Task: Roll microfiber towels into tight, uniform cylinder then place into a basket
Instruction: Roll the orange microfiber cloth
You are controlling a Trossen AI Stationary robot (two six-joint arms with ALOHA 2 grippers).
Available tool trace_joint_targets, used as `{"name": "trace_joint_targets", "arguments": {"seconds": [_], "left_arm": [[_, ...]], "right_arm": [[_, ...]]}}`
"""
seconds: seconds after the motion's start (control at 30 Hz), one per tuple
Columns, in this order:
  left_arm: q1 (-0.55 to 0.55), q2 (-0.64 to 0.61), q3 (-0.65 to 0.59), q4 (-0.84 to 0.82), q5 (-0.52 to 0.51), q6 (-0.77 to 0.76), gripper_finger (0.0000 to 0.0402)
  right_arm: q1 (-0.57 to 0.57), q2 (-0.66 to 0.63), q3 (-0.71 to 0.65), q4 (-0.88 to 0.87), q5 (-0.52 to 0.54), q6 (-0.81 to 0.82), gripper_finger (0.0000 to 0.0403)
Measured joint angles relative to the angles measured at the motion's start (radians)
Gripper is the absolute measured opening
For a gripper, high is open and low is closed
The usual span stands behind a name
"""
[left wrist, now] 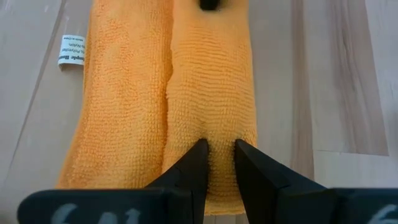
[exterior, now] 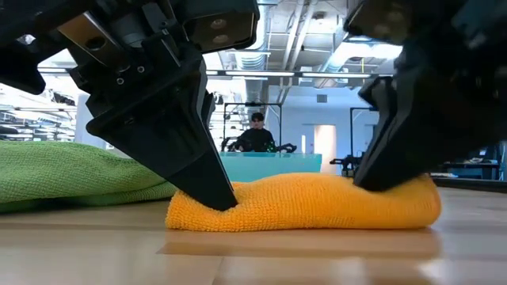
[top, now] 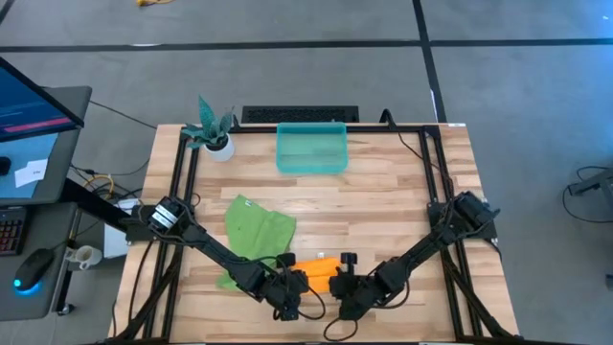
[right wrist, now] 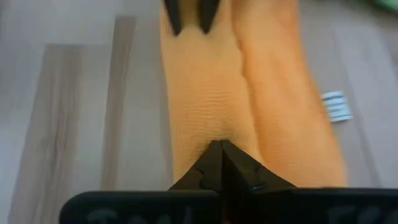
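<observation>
You have the orange-yellow towel point(top: 321, 265) lying folded into a long band at the near edge of the counter point(top: 383, 201), with the lime green towel point(top: 257, 230) spread loosely just beside it and the teal basket point(top: 311, 149) well apart at the far side. Your left pincer point(left wrist: 219, 152) is pinching a ridge of cloth at one end; your right pincer point(right wrist: 219, 149) is clenched on the fabric at the opposite end. Expect this towel to be light, soft and limp: it will sag and unroll if you slacken. Its terry pile should grip well, so take hold at the folded end edges, deep enough to catch every layer.
</observation>
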Motion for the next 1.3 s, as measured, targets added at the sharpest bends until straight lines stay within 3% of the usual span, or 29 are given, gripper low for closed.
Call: {"name": "trace_joint_targets", "arguments": {"seconds": [0.23,0.53,0.7,0.87,1.03,1.3], "left_arm": [[-0.003,0.0,0.0,0.001,-0.006,-0.001,0.0071],[-0.049,-0.038,-0.002,-0.05,-0.119,0.027,0.0071],[-0.092,-0.097,-0.003,-0.068,-0.264,0.06,0.0071],[-0.14,-0.113,-0.002,0.124,-0.427,0.267,0.0071],[-0.111,-0.048,0.0,0.308,-0.296,0.388,0.0071],[-0.023,0.019,-0.001,0.254,-0.257,0.345,0.0071]], "right_arm": [[-0.024,0.035,0.004,-0.015,-0.049,0.031,0.0005],[-0.031,0.028,0.001,-0.016,-0.063,0.055,0.002],[-0.031,0.029,0.0,-0.012,-0.063,0.055,0.0011],[-0.035,0.029,-0.001,-0.011,-0.063,0.055,0.0012],[-0.036,0.029,-0.002,-0.01,-0.067,0.064,0.0015],[-0.036,0.029,-0.002,-0.01,-0.069,0.064,0.0012]]}}
